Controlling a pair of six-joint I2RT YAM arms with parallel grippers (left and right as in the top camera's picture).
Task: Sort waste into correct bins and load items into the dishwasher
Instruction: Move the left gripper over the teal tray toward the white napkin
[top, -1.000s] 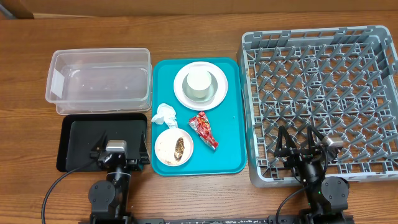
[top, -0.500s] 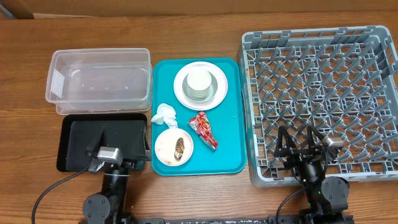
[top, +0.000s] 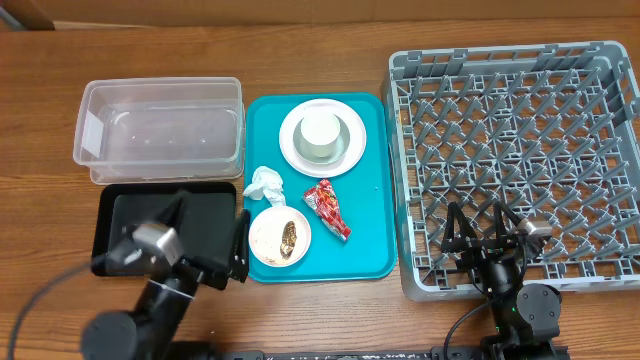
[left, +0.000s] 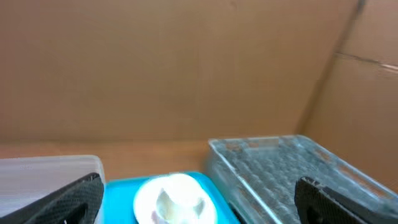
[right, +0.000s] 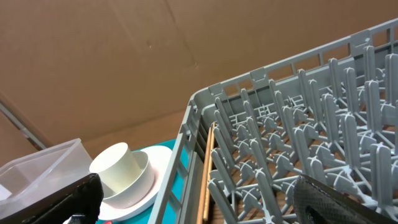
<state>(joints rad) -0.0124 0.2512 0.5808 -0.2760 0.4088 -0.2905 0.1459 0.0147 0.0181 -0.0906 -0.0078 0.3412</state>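
On the teal tray (top: 370, 215) are a white plate (top: 345, 150) carrying a white cup (top: 320, 135), a crumpled napkin (top: 264, 183), a red wrapper (top: 328, 208) and a small plate with food scraps (top: 279, 236). My left gripper (top: 212, 240) is open and empty, raised over the black bin's right end, beside the small plate. In the left wrist view its jaws (left: 200, 185) frame the blurred white plate (left: 174, 198). My right gripper (top: 480, 232) is open and empty over the grey dish rack's (top: 520, 120) front edge. The right wrist view shows its jaws (right: 198, 183), the cup (right: 119, 165) and the rack (right: 298, 124).
A clear plastic bin (top: 160, 128) stands at the back left, and a black bin (top: 140, 215) lies in front of it. The rack fills the right side of the table. A cardboard wall stands behind the table (left: 186, 74).
My left arm has lifted and swung right, from low over the black bin toward the tray's left edge. The right arm has not moved.
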